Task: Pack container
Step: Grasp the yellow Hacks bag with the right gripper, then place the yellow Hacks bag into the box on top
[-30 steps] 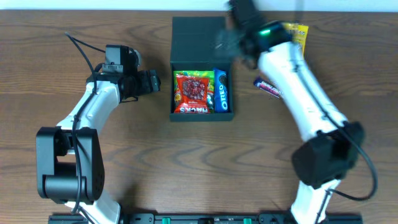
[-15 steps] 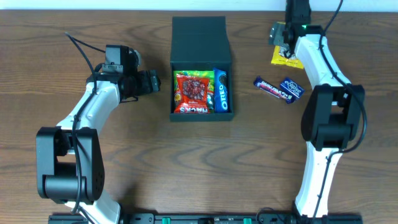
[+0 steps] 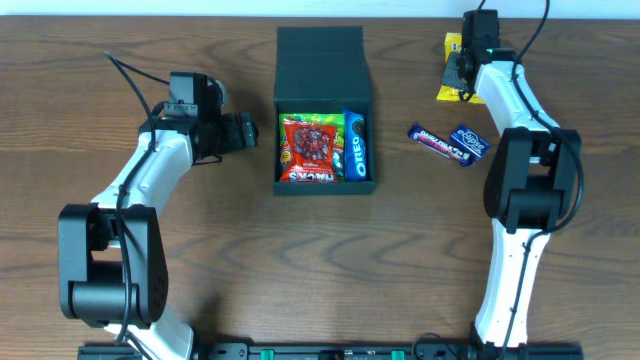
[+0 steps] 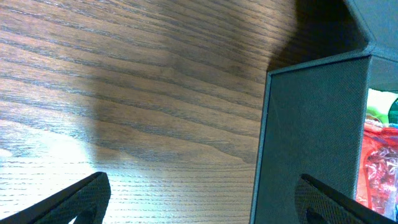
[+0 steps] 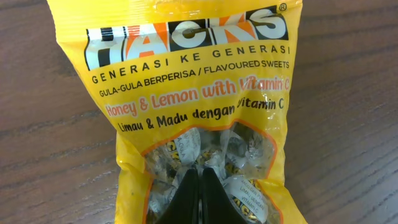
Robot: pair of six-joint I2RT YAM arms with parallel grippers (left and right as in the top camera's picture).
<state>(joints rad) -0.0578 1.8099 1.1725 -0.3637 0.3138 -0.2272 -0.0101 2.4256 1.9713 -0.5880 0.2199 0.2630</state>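
Two right fingers (image 5: 186, 200), seemingly together, over yellow packet (image 5: 189, 93)

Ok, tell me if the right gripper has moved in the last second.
Yes: the right gripper swung rightward from the container lid to the yellow packet.

Oreo pack (image 3: 356, 148) inside container (image 3: 322, 58), sweets bag (image 3: 448, 92) to right

Overhead: straight down, far, whole table (image 3: 300, 280). Left wrist: low, close, container (image 4: 311, 137) side wall at frame's 3 o'clock. Right wrist: very close, down onto yellow sweets packet (image 5: 193, 124), overhead's 2 o'clock. Overhead shares both.
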